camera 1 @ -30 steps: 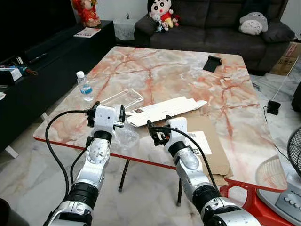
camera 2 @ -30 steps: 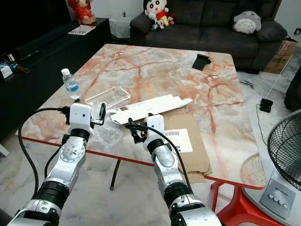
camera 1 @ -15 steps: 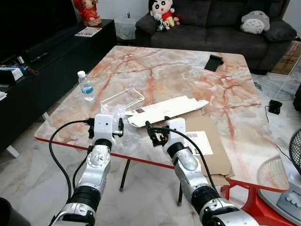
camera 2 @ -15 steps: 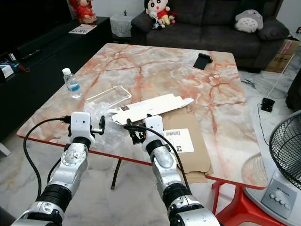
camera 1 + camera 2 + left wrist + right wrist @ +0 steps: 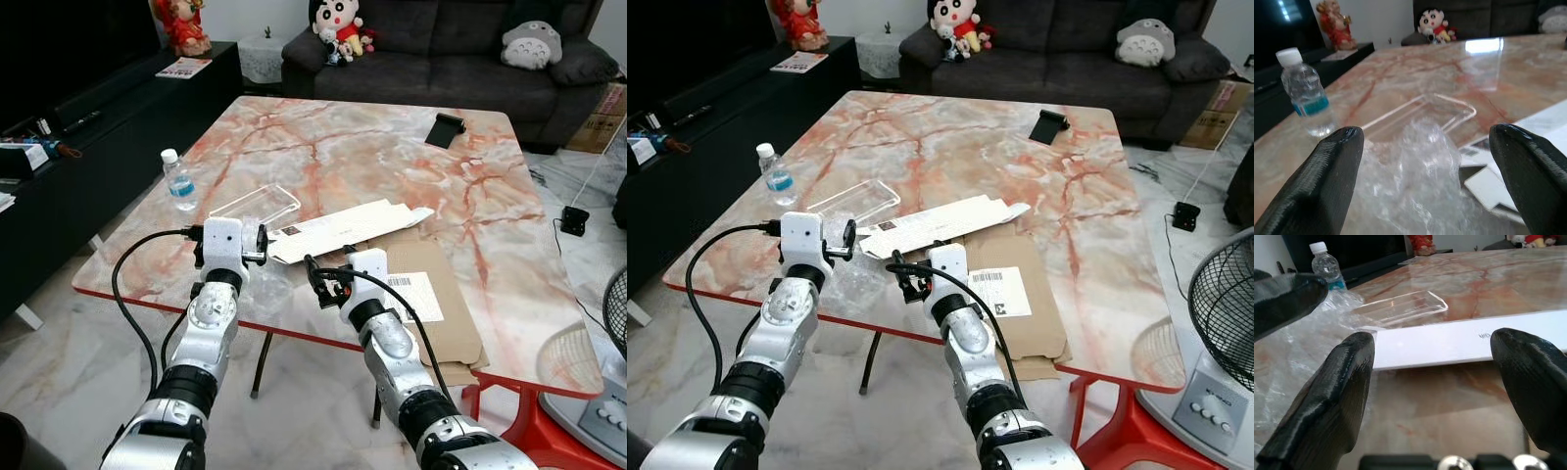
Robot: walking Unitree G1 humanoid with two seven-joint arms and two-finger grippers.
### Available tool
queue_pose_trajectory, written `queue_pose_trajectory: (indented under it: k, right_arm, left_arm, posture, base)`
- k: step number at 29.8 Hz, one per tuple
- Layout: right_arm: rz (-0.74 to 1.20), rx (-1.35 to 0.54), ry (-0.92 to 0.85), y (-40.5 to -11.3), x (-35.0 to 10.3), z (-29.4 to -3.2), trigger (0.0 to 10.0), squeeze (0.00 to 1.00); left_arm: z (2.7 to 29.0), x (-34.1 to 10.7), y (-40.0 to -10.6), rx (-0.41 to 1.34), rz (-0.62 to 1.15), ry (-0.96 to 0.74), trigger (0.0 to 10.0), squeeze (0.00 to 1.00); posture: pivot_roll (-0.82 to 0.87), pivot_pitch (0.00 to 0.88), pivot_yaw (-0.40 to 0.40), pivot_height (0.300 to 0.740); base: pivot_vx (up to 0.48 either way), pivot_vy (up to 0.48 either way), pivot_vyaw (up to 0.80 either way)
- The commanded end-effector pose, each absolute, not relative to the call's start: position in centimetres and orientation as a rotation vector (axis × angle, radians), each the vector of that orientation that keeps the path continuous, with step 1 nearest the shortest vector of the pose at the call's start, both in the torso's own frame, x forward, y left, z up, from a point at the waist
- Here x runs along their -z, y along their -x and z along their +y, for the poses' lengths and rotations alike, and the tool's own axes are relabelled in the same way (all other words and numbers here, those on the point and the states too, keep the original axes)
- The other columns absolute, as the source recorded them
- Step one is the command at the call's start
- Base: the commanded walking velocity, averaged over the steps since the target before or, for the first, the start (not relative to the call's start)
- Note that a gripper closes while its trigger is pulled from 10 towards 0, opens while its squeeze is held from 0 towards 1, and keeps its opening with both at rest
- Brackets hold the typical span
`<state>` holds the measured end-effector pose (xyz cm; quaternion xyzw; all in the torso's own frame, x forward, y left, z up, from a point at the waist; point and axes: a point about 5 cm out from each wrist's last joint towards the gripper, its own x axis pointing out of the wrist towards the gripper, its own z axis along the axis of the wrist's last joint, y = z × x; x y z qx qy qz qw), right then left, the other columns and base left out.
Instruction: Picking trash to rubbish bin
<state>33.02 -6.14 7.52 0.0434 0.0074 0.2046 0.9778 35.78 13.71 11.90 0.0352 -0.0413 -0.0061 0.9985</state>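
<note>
Two tools spread open | left tool [image 5: 1425,161] over plastic wrap [image 5: 1415,186]: clear, crumpled, shapeless, no long axis, at near edge of surface [image 5: 372,147] | right tool [image 5: 1435,377] faces white flattened box [image 5: 348,227], long axis left-right.

Near edge: crumpled wrap [image 5: 257,284], white carton [image 5: 348,227] and cardboard [image 5: 441,304] crowd it | left gripper [image 5: 1425,171] jaws wide, wrap between them | left side: bottle [image 5: 177,180], clear tray [image 5: 255,207] | far half of bench [image 5: 372,147] open, one black object [image 5: 447,129]
</note>
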Motion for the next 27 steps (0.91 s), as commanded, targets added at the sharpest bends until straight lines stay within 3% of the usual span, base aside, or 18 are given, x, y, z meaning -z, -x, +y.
queue_pose_trajectory:
  k: [1, 12, 18, 19, 20, 27]
  right_arm:
    - [-0.007, -0.407, -0.090, -33.2, -7.9, -6.1, 10.0, 0.00]
    - [-0.010, -0.389, -0.084, -33.4, -8.1, -6.7, 10.0, 0.00]
    - [-0.008, -0.393, -0.083, -33.4, -8.0, -6.5, 10.0, 0.00]
    - [-0.008, -0.394, -0.083, -33.4, -8.1, -6.5, 10.0, 0.00]
    - [-0.009, -0.394, -0.083, -33.4, -8.1, -6.5, 10.0, 0.00]
    - [-0.010, -0.385, -0.080, -33.5, -8.2, -6.7, 10.0, 0.00]
  left_arm:
    - [14.5, -12.0, -36.1, -0.016, -0.068, -0.097, 10.0, 0.00]
    - [16.3, -10.0, -36.0, -0.097, 0.079, -0.110, 10.0, 0.00]
    - [16.1, -9.2, -35.7, -0.087, 0.113, -0.113, 10.0, 0.00]
    - [16.0, -9.2, -35.7, -0.086, 0.114, -0.110, 6.4, 0.00]
    - [15.8, -9.1, -35.6, -0.082, 0.118, -0.105, 0.2, 0.00]
    - [15.0, -8.7, -35.5, -0.050, 0.133, -0.097, 0.0, 0.00]
  posture:
    - [0.02, 0.000, 0.043, 0.740]
    - [0.02, 0.002, 0.043, 0.740]
    - [0.02, 0.000, 0.039, 0.740]
    - [0.02, 0.000, 0.041, 0.740]
    - [0.02, 0.000, 0.041, 0.740]
    - [0.01, 0.000, 0.053, 0.740]
  base:
    - [0.000, 0.000, 0.00]
    - [0.000, 0.000, 0.00]
    - [0.000, 0.000, 0.00]
    - [0.000, 0.000, 0.00]
    - [0.000, 0.000, 0.00]
    - [0.000, 0.000, 0.00]
